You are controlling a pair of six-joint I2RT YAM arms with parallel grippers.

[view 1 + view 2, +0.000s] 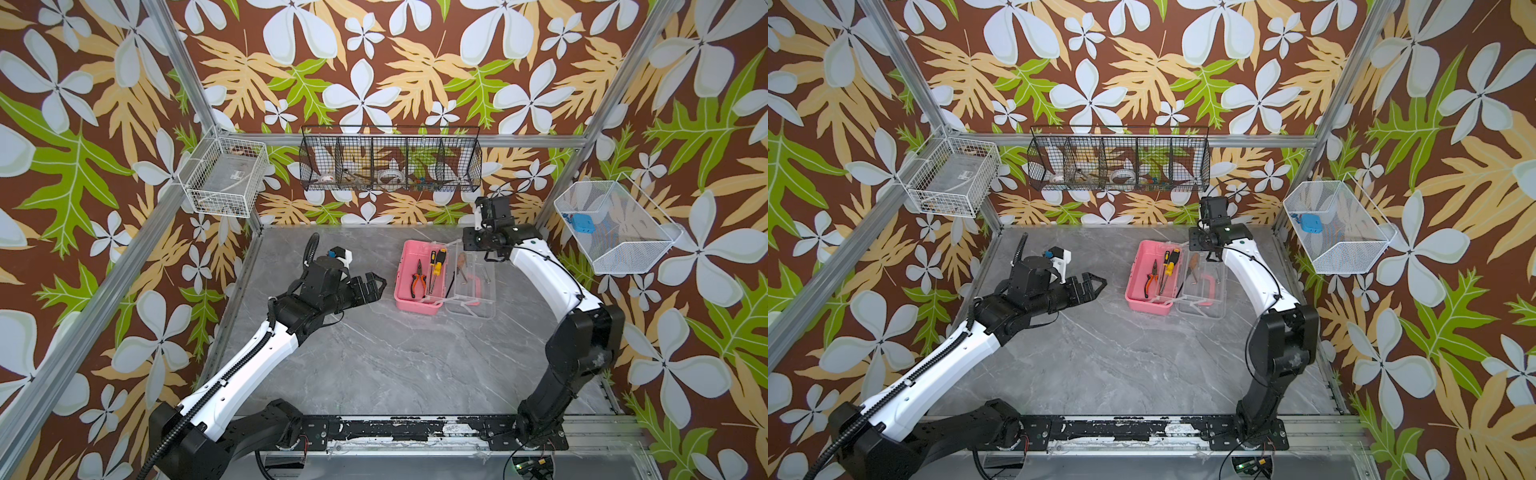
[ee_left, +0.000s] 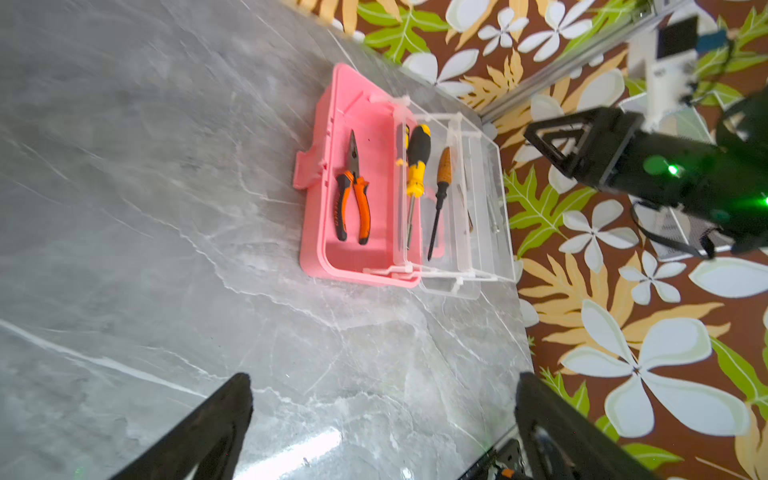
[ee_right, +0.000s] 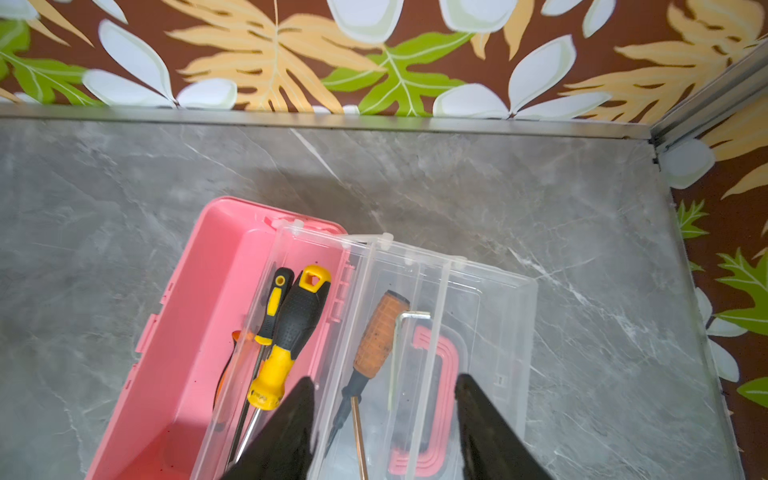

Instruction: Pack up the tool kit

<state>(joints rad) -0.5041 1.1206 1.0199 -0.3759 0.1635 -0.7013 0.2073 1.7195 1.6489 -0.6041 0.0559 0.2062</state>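
The pink case (image 1: 404, 266) is found open on the grey table (image 1: 374, 374), right of centre and towards the far edge. Its clear lid (image 1: 478, 293) is folded out to the right and lies flat, with the pink handle (image 3: 440, 345) seen through it. The orange-black pliers (image 1: 419, 279) are laid in the pink base, and two yellow-black screwdrivers (image 3: 291, 332) are lined up in a clear tray along the base's right side. An orange-handled screwdriver (image 3: 378, 336) and a bent metal hex key (image 3: 397, 353) are seen side by side further right, in the clear part.

The left gripper (image 2: 382, 415) is held near the case's left side, its jaws spread wide and nothing gripped. The right gripper (image 3: 384, 386) is poised above the clear lid, its jaws parted and nothing held between them
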